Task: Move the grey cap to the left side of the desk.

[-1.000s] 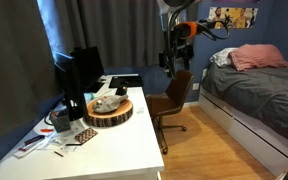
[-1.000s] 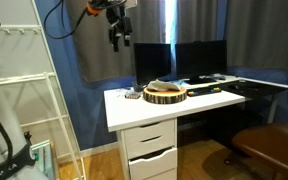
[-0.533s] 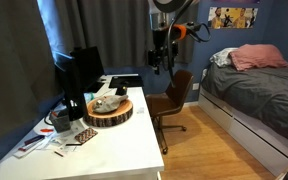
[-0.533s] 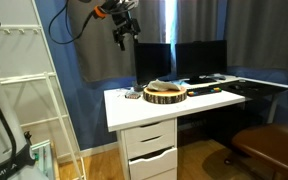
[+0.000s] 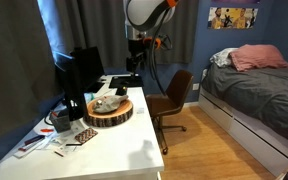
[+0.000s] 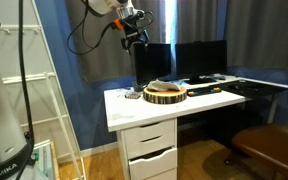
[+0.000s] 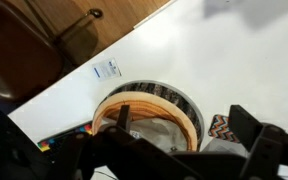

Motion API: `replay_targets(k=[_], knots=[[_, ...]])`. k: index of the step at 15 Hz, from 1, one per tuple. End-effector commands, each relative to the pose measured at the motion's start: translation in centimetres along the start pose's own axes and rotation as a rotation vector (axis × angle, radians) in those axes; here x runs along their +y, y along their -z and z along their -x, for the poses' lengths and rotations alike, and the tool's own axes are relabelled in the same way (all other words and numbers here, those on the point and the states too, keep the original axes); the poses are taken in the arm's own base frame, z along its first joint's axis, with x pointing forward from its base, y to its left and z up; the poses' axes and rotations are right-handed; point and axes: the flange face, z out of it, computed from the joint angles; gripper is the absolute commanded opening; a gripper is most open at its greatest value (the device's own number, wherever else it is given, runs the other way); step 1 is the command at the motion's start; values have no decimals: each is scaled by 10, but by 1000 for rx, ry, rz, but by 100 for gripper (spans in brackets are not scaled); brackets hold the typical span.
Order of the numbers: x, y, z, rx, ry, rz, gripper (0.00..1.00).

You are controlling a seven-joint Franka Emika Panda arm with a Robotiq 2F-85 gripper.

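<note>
desk [image 5: 122, 146] white | grey cap [image 5: 106, 102] light grey-beige | wood slab [image 5: 110, 118] tan, dark bark edge | chair [image 5: 174, 92] brown

The gripper [image 5: 135, 62] has swung from above the chair [image 5: 170, 98] to over the desk [image 5: 114, 148].

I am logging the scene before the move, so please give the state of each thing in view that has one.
Gripper: raised high above the desk, jaws open, empty.
Slab: flat on the desk.
Cap: lying crumpled on the slab, not gripped.
Monitors: screens dark.
Drawers: closed.
Chair: empty.
</note>
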Motion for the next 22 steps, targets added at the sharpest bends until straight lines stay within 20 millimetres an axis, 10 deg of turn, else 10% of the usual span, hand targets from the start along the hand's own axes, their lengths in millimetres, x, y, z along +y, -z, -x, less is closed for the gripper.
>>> replay_targets(k=[1, 10, 22], knots=[[-8, -26, -50, 15, 198, 17, 100], [-27, -88, -128, 81, 599, 73, 100], [-26, -89, -115, 74, 566, 34, 100]])
